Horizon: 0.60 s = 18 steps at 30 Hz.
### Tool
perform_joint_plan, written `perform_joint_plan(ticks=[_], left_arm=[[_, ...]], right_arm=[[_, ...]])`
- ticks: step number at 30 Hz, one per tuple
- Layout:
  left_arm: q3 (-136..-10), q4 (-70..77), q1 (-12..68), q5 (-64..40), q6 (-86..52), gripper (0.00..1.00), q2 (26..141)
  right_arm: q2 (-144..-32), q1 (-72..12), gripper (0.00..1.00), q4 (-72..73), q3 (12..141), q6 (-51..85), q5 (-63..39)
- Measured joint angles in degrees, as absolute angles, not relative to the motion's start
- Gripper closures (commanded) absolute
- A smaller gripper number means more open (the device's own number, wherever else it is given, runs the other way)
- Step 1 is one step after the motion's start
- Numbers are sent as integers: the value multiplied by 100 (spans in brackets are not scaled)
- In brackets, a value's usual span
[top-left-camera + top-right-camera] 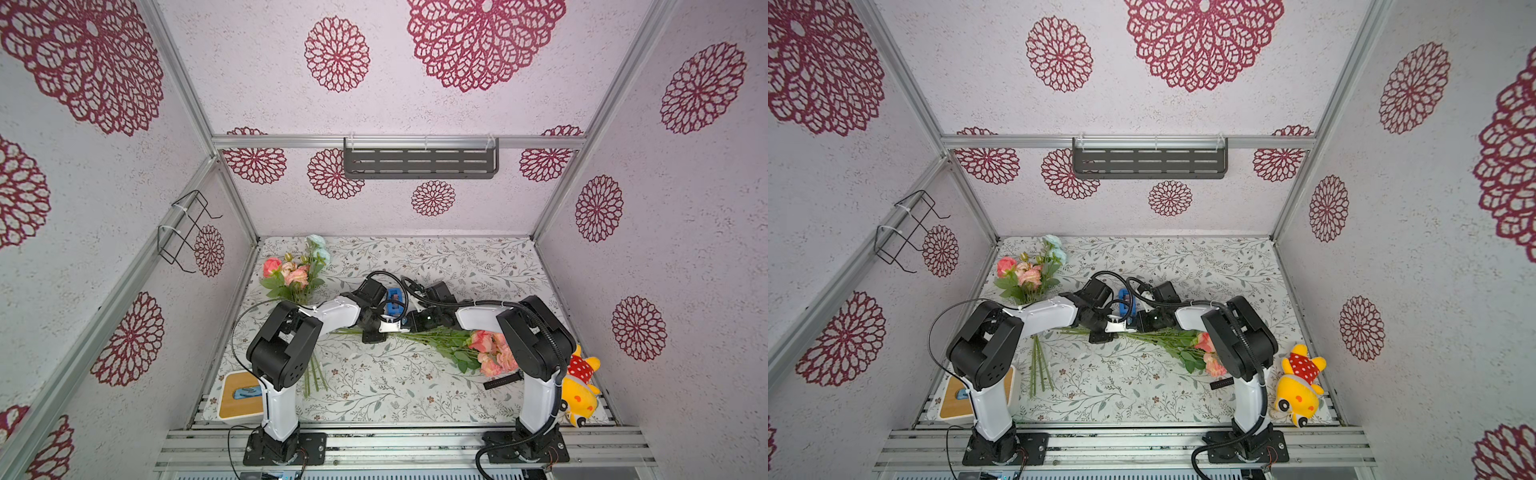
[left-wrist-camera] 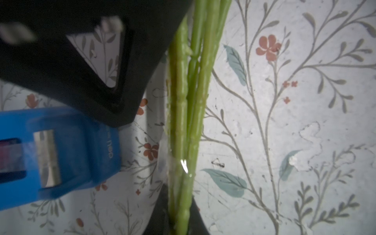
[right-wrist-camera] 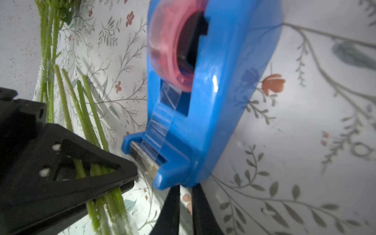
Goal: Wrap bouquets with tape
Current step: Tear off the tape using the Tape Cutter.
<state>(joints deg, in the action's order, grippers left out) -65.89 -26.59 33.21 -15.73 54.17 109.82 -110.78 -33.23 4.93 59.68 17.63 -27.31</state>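
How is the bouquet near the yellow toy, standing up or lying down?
Lying down. In both top views the bouquet lies flat on the table, with its stems stretched sideways along it.

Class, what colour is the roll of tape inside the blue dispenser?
The roll is translucent pink, clearest in the right wrist view.

- Pale, rough-textured walls [image 1: 266, 75] carry dark red floral medallions [image 1: 337, 54] of several sizes.
- Aluminium frame bars [image 1: 291, 142] run along the corners.
- A dark slotted shelf [image 1: 419, 163] hangs from the back bar.
- A black wire rack [image 1: 183, 228] hangs on the left wall.
- The counter [image 1: 478, 257] has a leaf-and-blossom print.
- Ribbed aluminium rails [image 1: 415, 446] line its front edge.
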Motion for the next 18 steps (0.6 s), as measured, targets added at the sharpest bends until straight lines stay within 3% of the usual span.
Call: perform_joint_plan(ticks=[6,11,18], left_arm=[[-6589,-2497,3494,-1577,5374,100,10993],[-6582,-2397,3564,-1608,5135,100,10993],[-6770,-2539,3557,-1702,4648,100,10991]], right_arm=[[-10847,-3166,78,563,5669,2016,-2956],[-10551,-3035,70,528,5621,2416,-3223],[-9664,-2386,64,202,5798,2836,-3061]])
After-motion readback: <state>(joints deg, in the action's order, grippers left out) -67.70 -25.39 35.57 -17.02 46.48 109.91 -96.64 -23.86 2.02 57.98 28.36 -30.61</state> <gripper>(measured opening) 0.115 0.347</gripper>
